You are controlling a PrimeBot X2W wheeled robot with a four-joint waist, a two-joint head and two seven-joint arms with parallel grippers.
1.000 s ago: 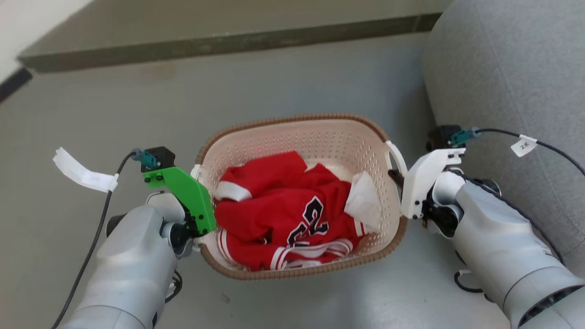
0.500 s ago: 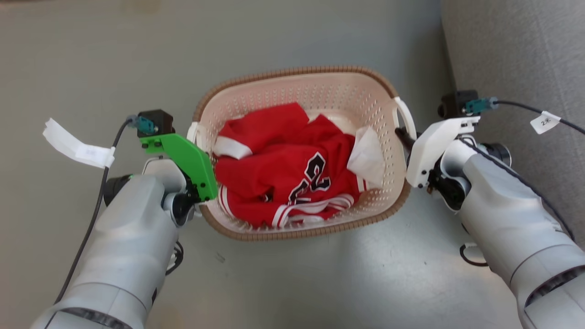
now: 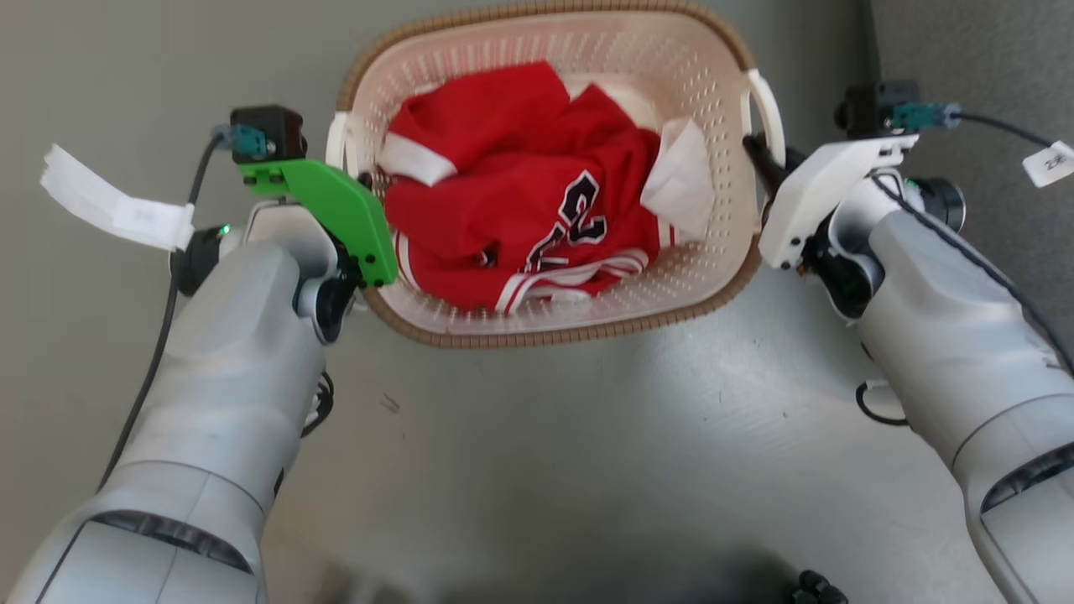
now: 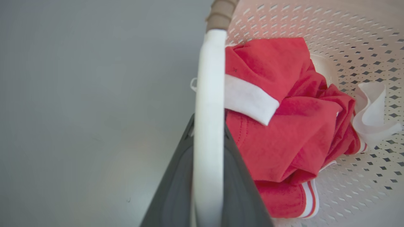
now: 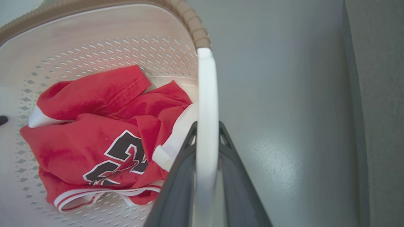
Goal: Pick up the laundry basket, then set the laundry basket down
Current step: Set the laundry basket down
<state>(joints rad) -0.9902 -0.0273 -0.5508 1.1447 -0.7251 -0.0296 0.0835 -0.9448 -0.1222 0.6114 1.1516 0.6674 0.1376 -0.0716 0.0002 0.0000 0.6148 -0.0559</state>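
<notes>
The laundry basket (image 3: pixel 537 337), cream perforated plastic with a brown woven rim, sits at the top middle of the head view. It holds a red jersey (image 3: pixel 520 210) and a white cloth (image 3: pixel 684 176). My left gripper (image 3: pixel 342 155) is shut on the basket's white left handle (image 4: pixel 208 94), which runs between the dark fingers (image 4: pixel 170 186). At the opposite side my right gripper (image 3: pixel 759 155) is shut on the white right handle (image 5: pixel 206 104), pinched between its fingers (image 5: pixel 240 189). I cannot tell whether the basket touches the floor.
Grey floor (image 3: pixel 587 470) lies all around the basket. A grey upholstered seat (image 3: pixel 990 59) stands close on the right, just beyond my right wrist. A white paper tag (image 3: pixel 109 210) hangs from the left arm's cable. A small dark object (image 3: pixel 814 587) shows at the bottom edge.
The whole head picture has shifted, so the camera moved. The basket and both grippers now sit higher in the picture and look a little larger. Both grips on the handles are unchanged.
</notes>
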